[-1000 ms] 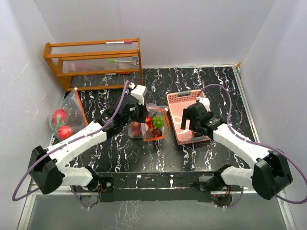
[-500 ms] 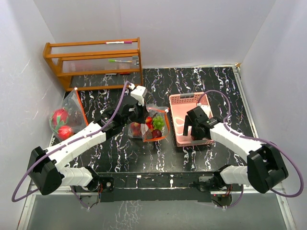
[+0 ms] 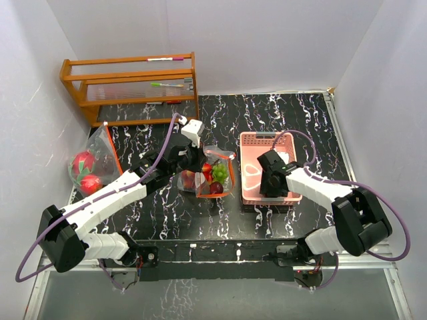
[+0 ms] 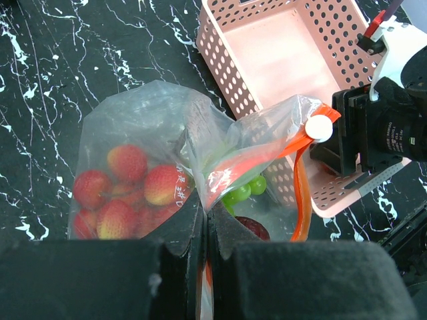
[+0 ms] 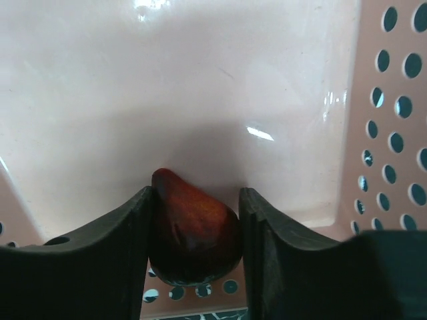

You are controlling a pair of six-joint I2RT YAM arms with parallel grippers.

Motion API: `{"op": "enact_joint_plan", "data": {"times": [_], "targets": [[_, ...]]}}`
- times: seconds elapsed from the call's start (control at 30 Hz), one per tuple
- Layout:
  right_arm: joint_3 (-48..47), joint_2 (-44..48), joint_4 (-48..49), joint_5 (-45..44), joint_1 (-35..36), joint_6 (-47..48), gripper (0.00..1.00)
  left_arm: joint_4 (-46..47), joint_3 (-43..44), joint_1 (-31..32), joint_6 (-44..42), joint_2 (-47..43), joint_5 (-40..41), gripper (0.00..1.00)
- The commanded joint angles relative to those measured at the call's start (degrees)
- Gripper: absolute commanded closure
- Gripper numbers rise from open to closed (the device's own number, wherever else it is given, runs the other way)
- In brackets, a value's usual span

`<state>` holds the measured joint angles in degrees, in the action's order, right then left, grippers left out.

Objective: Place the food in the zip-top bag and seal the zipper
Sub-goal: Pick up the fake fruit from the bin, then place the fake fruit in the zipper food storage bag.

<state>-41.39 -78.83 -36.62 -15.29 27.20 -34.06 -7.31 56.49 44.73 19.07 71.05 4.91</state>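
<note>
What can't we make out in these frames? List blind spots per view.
- Top view: the dark red fruit that the right gripper holds in the pink basket is hidden under the wrist.
- Right wrist: the fruit's underside is cut off by the fingers, so lifted or resting, cannot tell.
- Left wrist: the left gripper covers the near edge of the zip-top bag.
- Top view: the second bag is too small to tell whether it is sealed.

The left arm point(image 3: 110, 193) and right arm point(image 3: 319, 189) had white shells and black joints and bases. A purple cable point(image 3: 19, 270) ran along each. The fingers point(image 5: 87, 247) were matte black, curved inside. A red plug point(image 4: 377, 23) topped the right wrist's white cap.
</note>
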Motion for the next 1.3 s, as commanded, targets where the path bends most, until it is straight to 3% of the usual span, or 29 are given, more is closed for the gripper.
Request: {"op": "enact_joint_plan", "data": {"times": [0.0, 0.33, 0.53, 0.73, 0.83, 1.07, 1.27], "targets": [[-0.4, 0.9, 3.0, 0.7, -0.3, 0.4, 0.62, 1.4, -0.2, -0.3, -0.2, -2.3, -0.4, 1.00], [-9.1, 5.9, 3.2, 2.8, -1.7, 4.3, 0.67, 0.9, 0.0, -0.3, -0.4, -1.9, 0.4, 1.00], [-12.4, 14.3, 5.4, 11.4, -1.6, 6.1, 0.71, 0.9, 0.6, -0.3, -0.1, -1.1, 0.1, 1.00], [-9.7, 21.5, 12.5, 28.2, -1.2, 6.9, 0.72, 1.6, 1.8, -0.3, 1.0, 2.0, -0.8, 1.00], [-7.4, 24.3, 17.6, 32.3, 1.4, 5.5, 0.72, 2.2, 2.9, -0.3, 1.6, 4.2, -1.4, 1.00], [-7.8, 21.8, 26.2, 26.8, 14.1, 3.7, 0.72, 2.8, 4.7, -0.3, 2.4, 6.0, -2.6, 1.00], [-10.4, 11.5, 29.1, 20.4, 17.7, 3.0, 0.72, 1.9, 5.2, -0.3, 2.6, 4.8, -2.9, 1.00]]}}
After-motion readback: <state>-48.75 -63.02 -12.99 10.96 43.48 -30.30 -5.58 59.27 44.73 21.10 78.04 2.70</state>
